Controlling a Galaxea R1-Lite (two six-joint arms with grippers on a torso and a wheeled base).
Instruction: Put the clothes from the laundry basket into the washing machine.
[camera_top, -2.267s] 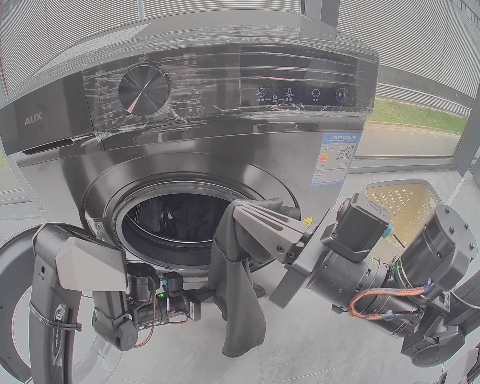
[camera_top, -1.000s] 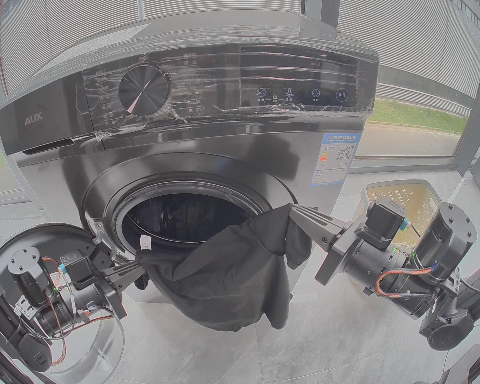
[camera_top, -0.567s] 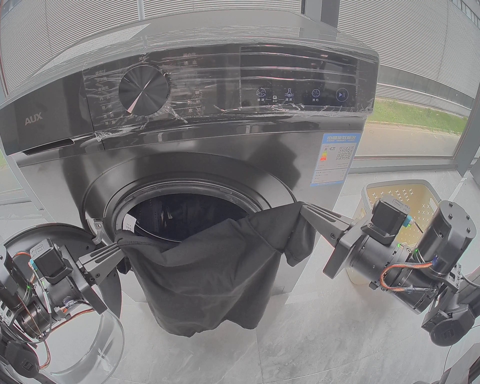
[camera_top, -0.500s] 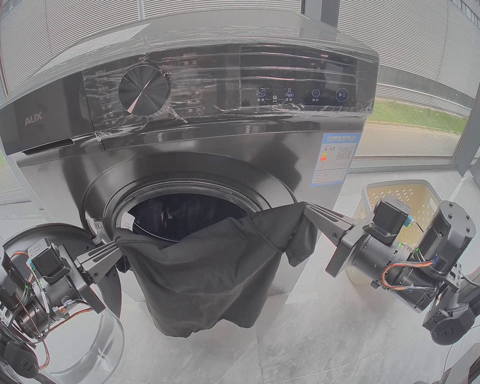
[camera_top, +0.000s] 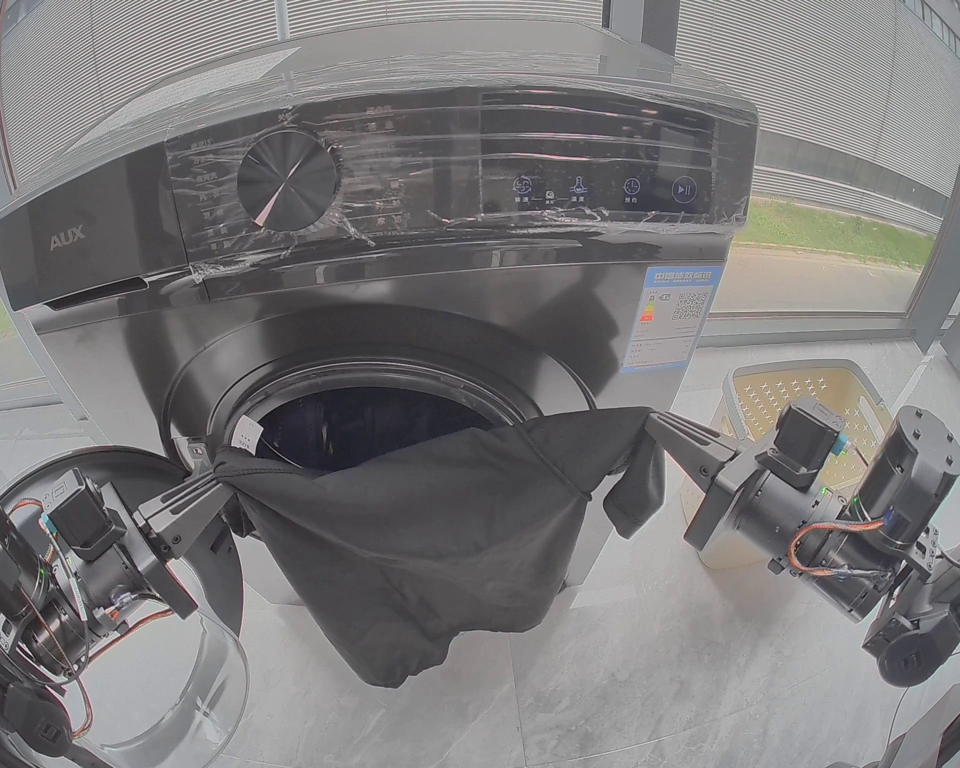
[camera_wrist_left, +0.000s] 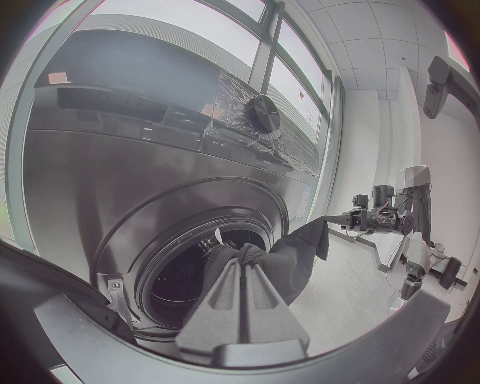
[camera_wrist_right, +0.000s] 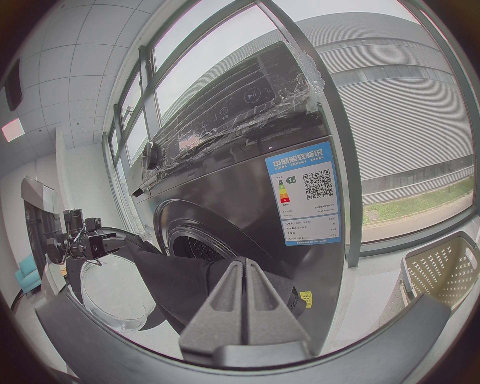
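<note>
While the dark garment (camera_top: 440, 530) hangs spread across the washing machine (camera_top: 420, 300) opening, left hand (camera_top: 212, 482) is clamped on one top corner, right hand (camera_top: 655, 428) on the other; cloth sags between them; yellow laundry basket (camera_top: 800, 390) stands on grey tiled floor (camera_top: 680, 670) beside the machine, just behind right hand; door (camera_top: 200, 690) open at left; windows (camera_top: 850, 150) behind.

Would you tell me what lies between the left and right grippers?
In the head view, a dark garment spans from the left gripper to the right gripper, both shut on it.
</note>
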